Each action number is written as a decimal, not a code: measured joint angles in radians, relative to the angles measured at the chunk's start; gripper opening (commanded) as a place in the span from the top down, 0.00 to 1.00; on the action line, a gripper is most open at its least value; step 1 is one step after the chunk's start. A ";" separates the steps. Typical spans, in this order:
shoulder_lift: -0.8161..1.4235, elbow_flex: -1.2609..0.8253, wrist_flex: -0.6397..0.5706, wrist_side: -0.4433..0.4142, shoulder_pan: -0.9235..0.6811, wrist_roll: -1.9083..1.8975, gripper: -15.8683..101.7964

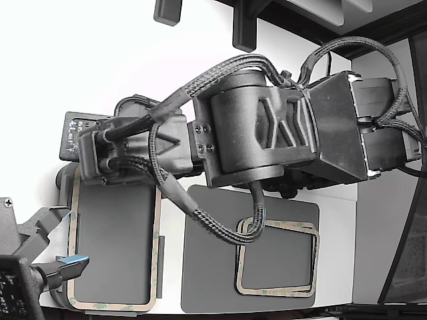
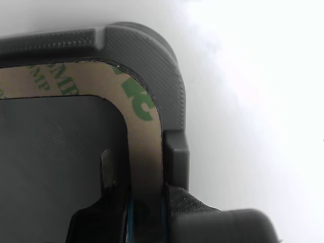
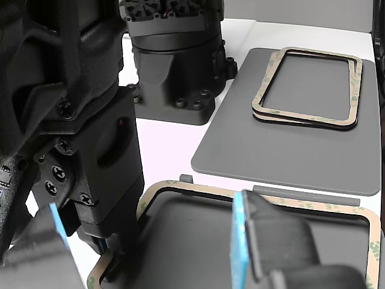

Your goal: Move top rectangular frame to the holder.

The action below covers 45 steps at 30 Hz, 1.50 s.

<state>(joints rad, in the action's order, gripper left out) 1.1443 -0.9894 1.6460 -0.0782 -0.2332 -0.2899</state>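
**One frame seated on the holder, jaws at its corner edge**

One top rectangular frame (image 1: 157, 253) lay flat on the holder (image 2: 169, 76), its tan band running inside the raised tabs. In the exterior view it sat at the left, long axis running top to bottom of that view. My gripper (image 2: 147, 212) was down at one short end of it, near a rounded corner. My jaws straddled the band there, one inside the open centre, one outside by a tab. They looked close around the band; whether they were pinching it or had let go, I could not tell. More frames (image 1: 277, 257) lay stacked on the darker mat (image 1: 207, 267), well apart at the exterior view's right. My judgement: placement was nearly done; letting go and lifting straight up remained.
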 measured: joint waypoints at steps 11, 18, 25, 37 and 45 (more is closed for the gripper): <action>-0.005 0.002 0.000 0.002 0.000 0.005 0.95; -0.014 0.002 -0.002 0.003 0.000 0.005 0.95; -0.014 0.002 -0.002 0.005 0.000 0.005 0.95; -0.020 0.002 -0.003 0.003 -0.002 -0.003 0.95; -0.020 0.002 -0.003 0.002 -0.002 -0.008 0.95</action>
<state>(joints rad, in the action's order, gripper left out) 1.1244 -0.9879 1.6429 -0.0767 -0.2347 -0.2976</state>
